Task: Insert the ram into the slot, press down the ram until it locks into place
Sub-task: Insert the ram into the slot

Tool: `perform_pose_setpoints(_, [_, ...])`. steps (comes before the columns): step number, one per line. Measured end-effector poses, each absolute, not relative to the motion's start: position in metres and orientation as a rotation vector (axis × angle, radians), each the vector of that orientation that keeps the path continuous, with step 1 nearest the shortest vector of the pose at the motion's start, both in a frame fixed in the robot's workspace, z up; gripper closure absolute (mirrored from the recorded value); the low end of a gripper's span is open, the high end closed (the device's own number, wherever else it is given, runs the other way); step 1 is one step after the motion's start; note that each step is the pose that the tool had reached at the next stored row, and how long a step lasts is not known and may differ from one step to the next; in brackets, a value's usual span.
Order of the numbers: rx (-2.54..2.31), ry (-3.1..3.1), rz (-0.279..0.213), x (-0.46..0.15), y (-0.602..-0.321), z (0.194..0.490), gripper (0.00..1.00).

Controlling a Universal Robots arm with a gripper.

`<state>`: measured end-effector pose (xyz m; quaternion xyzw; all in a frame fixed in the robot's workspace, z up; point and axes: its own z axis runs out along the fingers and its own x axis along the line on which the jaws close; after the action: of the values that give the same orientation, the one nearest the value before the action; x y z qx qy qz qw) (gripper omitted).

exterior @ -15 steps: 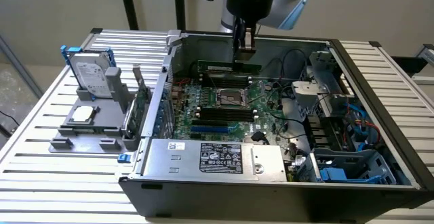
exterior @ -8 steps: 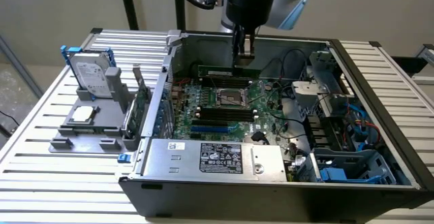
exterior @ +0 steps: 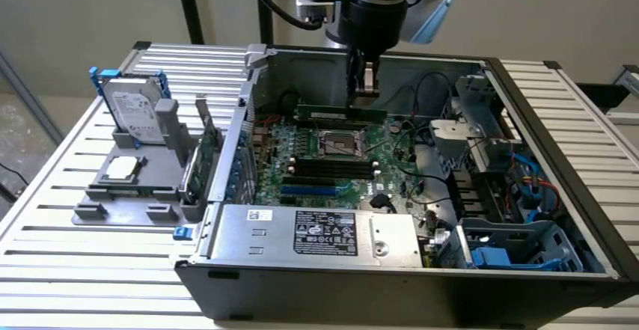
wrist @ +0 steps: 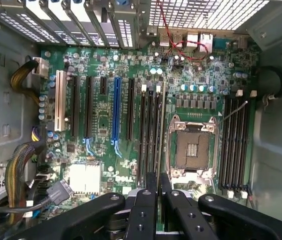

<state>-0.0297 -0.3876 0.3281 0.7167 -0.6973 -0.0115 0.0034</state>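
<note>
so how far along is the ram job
Done: the ram is picked up, clamped in the gripper. In hand: it hangs above the motherboard inside the open case. Left: it is not yet in the slot, so nothing is seated or locked.

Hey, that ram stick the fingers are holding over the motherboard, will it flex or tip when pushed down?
Probably stiff: the ram hangs straight and level from the fingers. Likely light, since one narrow pinch carries it. Seen edge-on in the wrist view it is very thin, so an off-centre push might tilt it sideways.
</note>
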Motion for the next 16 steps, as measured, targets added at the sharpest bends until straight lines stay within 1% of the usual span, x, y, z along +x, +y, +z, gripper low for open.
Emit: perform_pose_setpoints(16, [2.246, -2.186, -0.036, -0.027, -0.393, 0.299, 0.87])
